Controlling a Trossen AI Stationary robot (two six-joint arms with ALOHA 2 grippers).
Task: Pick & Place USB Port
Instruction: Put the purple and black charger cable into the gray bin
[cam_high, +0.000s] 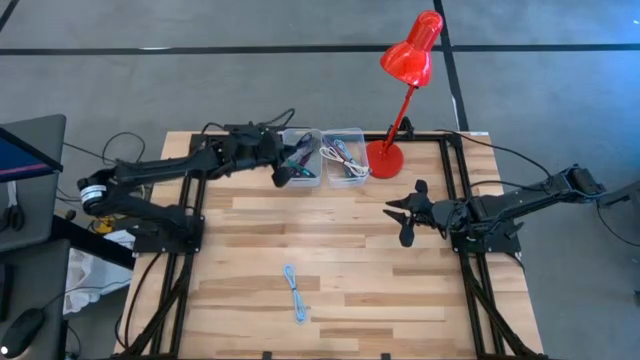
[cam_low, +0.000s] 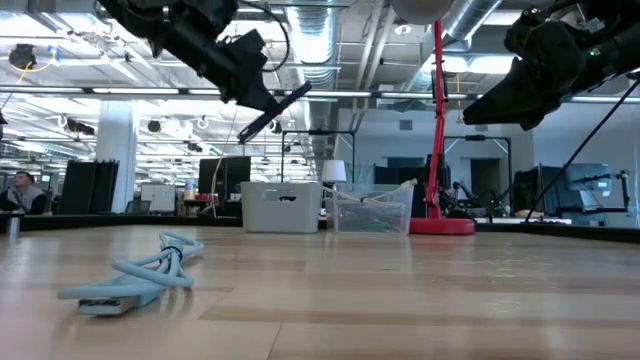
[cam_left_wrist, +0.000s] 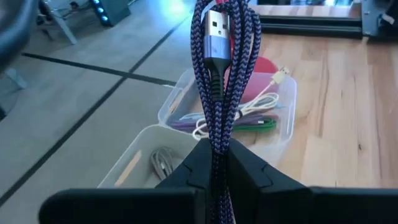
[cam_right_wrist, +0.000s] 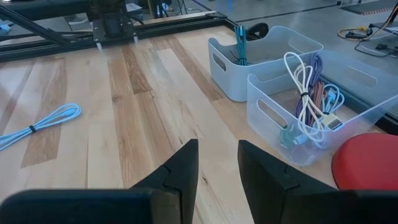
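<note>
While the left gripper (cam_high: 283, 175) hangs above the near edge of the white bin (cam_high: 306, 157), its fingers are pinched on a bundled purple braided USB cable (cam_left_wrist: 219, 74), whose plug shows at the top of the bundle in the left wrist view, so the task's thing is up in the air and clear of the two bins rather than lying in either one. Just beside the white bin stands the clear bin (cam_high: 345, 155), with more coiled cables in it, and next to that the base of the red lamp (cam_high: 384, 158). A light blue cable (cam_high: 295, 293) already lies out on the wooden table (cam_high: 240, 290), well apart from the bins. I judge the pick to be done and the carry to be the step in hand; the next move calls for bringing the held cable over the white bin and letting go there. Over the table's right side, the right gripper (cam_high: 407, 215) waits with its fingers spread and nothing between them
</note>
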